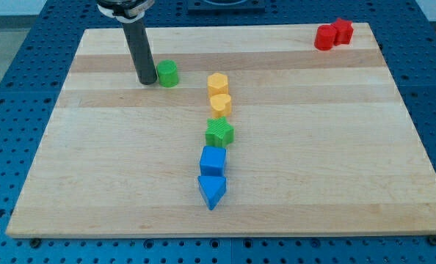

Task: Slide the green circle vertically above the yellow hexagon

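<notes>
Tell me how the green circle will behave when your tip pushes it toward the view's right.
The green circle looks squat and flat-bottomed, so it will probably slide, not tip. My tip sits against its left side; being round, it may slip off an off-centre push. The wooden board looks smooth.

Red blocks (332, 34), blue cube (213, 160), wooden board (350, 147).

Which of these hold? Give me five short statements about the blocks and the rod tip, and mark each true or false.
1. My tip sits just to the view's left of the green circle. True.
2. The green circle lies to the view's right of the yellow hexagon. False: it lies to its left.
3. Two red blocks sit at the view's top right. True.
4. The green star touches my tip. False: it lies well apart.
5. The blue triangle is the bottommost block. True.
</notes>
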### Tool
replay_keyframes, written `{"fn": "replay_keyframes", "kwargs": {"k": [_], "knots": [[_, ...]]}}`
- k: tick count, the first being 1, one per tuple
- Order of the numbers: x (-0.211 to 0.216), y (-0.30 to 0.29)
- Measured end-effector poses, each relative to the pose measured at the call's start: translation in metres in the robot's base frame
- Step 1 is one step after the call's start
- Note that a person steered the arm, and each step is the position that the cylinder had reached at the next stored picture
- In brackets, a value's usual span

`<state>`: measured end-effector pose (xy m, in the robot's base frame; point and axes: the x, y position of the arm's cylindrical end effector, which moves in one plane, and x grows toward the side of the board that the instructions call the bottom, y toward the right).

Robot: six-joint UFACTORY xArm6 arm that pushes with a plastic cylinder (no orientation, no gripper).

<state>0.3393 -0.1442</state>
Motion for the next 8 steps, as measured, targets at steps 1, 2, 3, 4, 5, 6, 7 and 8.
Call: {"fn": "replay_keyframes", "kwargs": {"k": [1,2,3,4,5,6,7,8], "knots": [[-0.007,0.014],[-0.011,0.033],[-0.013,0.047],[-0.016,0.061],[-0.020,0.073],[-0.020,0.076],[-0.020,0.076],[-0.020,0.081]]}}
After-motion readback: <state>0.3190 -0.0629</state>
